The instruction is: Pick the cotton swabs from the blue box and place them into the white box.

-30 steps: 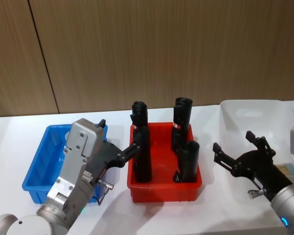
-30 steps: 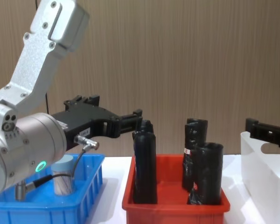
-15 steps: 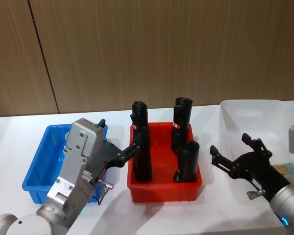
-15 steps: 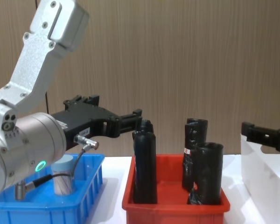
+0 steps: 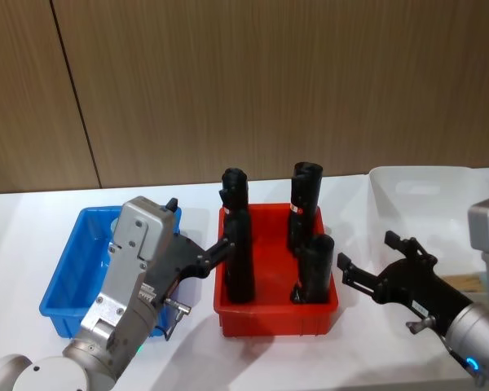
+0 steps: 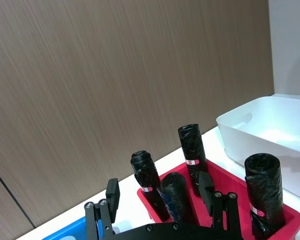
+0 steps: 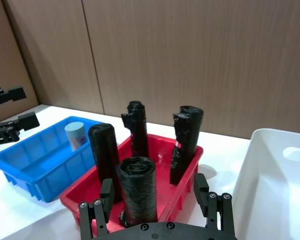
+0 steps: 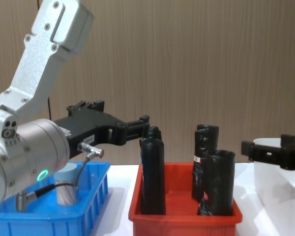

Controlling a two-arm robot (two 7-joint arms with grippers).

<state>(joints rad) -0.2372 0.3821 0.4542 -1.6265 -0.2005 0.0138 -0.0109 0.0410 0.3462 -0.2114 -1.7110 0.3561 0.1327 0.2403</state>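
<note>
Right end effector [image 5: 367,273] spread (empty), cotton swabs [image 8: 67,188] in blue box [image 8: 96,194]

Red bin [image 5: 277,319] sits mid tabletop [image 5: 16,236], toward front edge. 4 black rolls [image 5: 238,269] upright inside: 2 at back, 2 at front. Back-right roll [image 5: 303,204] has small red/white label; front-right roll [image 5: 316,267] is shortest. Wood-panel wall [image 5: 253,81] behind the tabletop's back edge, w/ dark vertical seam at left.
</note>
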